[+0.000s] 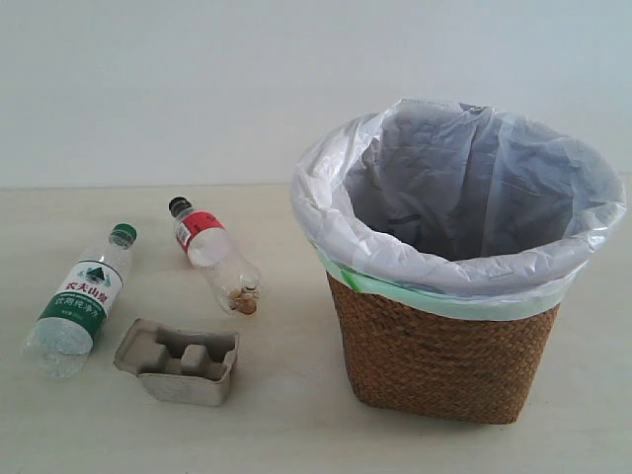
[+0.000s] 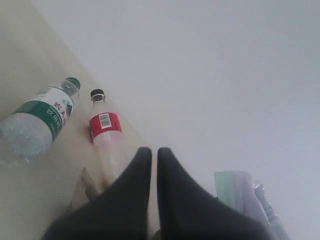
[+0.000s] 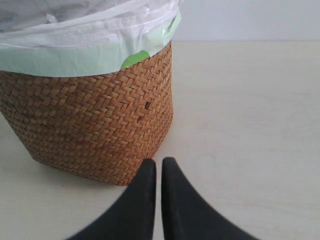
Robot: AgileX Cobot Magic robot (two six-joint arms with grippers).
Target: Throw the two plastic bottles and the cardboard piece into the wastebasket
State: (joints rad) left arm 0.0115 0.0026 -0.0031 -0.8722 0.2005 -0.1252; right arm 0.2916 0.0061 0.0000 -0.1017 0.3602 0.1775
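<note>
On the table's left lies the green-capped bottle (image 1: 77,301) (image 2: 37,122), and the black-capped, red-labelled bottle (image 1: 212,253) (image 2: 104,131) lies beside it. The grey-beige cardboard piece (image 1: 180,360) (image 2: 82,192) rests in front of them. At the right stands the wicker wastebasket (image 1: 444,351) (image 3: 90,120) with its white bag. Neither gripper shows in the exterior view. My left gripper (image 2: 154,156) is shut with nothing in it, held well above the table with the bottles ahead of it. My right gripper (image 3: 158,166) is shut and empty, well above the table, short of the basket.
A plain pale wall runs behind the beige table (image 1: 276,434). The bag's green edge (image 2: 230,187) shows at the side of the left wrist view. Bare tabletop (image 3: 250,125) stretches beside the basket.
</note>
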